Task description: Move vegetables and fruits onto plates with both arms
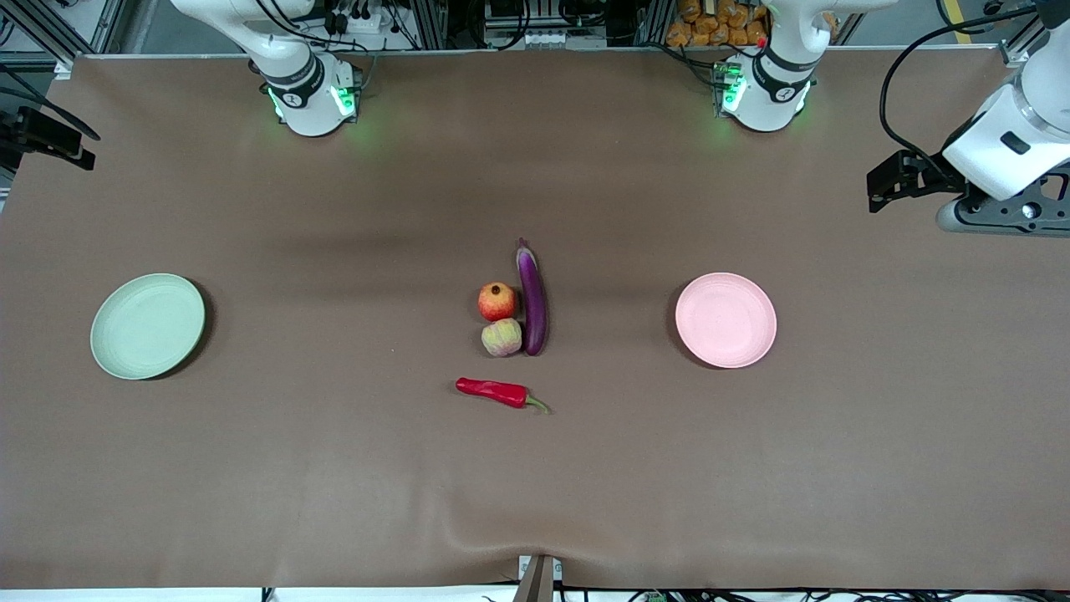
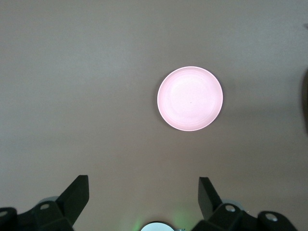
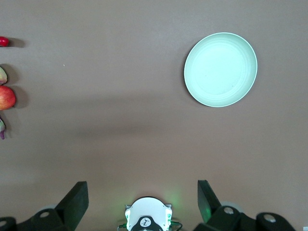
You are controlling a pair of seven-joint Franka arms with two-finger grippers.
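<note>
Mid-table, the purple eggplant (image 1: 532,297) lies beside the red fruit (image 1: 497,302) and the yellow-green fruit (image 1: 501,337). The red chili pepper (image 1: 493,390) lies nearer the front camera. An empty pale green plate (image 1: 147,325) sits toward the right arm's end, an empty pink plate (image 1: 726,319) toward the left arm's end. My left gripper (image 2: 143,192) hangs open high over bare cloth, with the pink plate (image 2: 190,98) below. The right gripper (image 3: 143,192) is open too, above its own base, looking down on the green plate (image 3: 220,69) and the red fruit (image 3: 6,97).
Brown cloth (image 1: 334,468) covers the whole table. The two arm bases (image 1: 313,96) (image 1: 765,92) stand along its back edge. The left arm's raised hand (image 1: 1003,159) shows at the front view's edge. Cables and clutter lie off the table past the bases.
</note>
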